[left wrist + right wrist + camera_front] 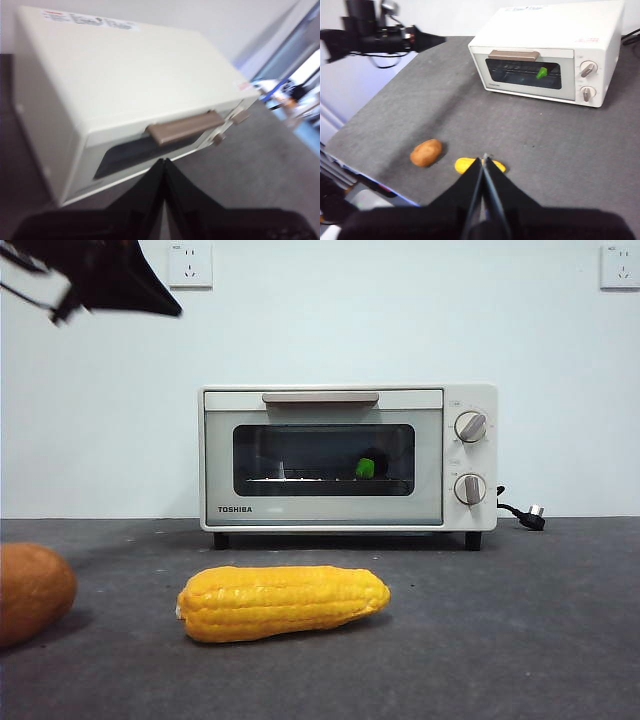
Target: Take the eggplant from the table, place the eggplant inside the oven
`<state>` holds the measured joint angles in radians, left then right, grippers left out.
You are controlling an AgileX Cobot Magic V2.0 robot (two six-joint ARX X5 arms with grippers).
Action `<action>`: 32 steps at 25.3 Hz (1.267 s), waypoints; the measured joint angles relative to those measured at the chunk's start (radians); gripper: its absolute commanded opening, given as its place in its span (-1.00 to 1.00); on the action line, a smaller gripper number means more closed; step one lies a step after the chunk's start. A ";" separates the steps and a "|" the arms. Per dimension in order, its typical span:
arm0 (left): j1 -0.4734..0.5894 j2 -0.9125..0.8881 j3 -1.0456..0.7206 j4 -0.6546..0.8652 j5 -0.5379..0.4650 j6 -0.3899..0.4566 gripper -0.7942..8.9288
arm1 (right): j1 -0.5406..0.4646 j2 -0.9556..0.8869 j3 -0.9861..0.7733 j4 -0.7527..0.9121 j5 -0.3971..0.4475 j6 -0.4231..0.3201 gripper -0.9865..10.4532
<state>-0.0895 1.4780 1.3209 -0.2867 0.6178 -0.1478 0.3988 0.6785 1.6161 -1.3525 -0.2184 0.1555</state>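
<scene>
The cream-white oven stands at the back of the table with its glass door closed. Through the glass I see the eggplant lying on the wire rack, its green stem end toward the front and its dark body mostly lost in shadow. In the right wrist view the eggplant shows as a green spot behind the door. My left gripper hangs shut and empty above and in front of the oven, off to its left. My right gripper waits shut, high over the table's near side.
A yellow corn cob lies in front of the oven. A round orange-brown vegetable sits at the left. The oven's plug lies on the table to its right. The left arm shows dark at the top left corner.
</scene>
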 measured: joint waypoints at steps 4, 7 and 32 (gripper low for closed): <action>-0.046 -0.129 0.000 -0.171 -0.121 0.089 -0.85 | 0.000 0.000 0.000 0.000 0.013 -0.017 -0.85; -0.092 -0.210 0.000 -0.261 -0.187 0.124 -0.85 | 0.000 0.000 0.000 0.000 0.013 -0.026 -0.85; -0.302 -0.655 0.000 -0.562 -0.477 0.137 -0.85 | 0.000 0.000 0.000 0.000 0.013 -0.048 -0.83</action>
<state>-0.3912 0.8227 1.3209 -0.8490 0.1410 -0.0113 0.3988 0.6785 1.6161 -1.3525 -0.2054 0.1078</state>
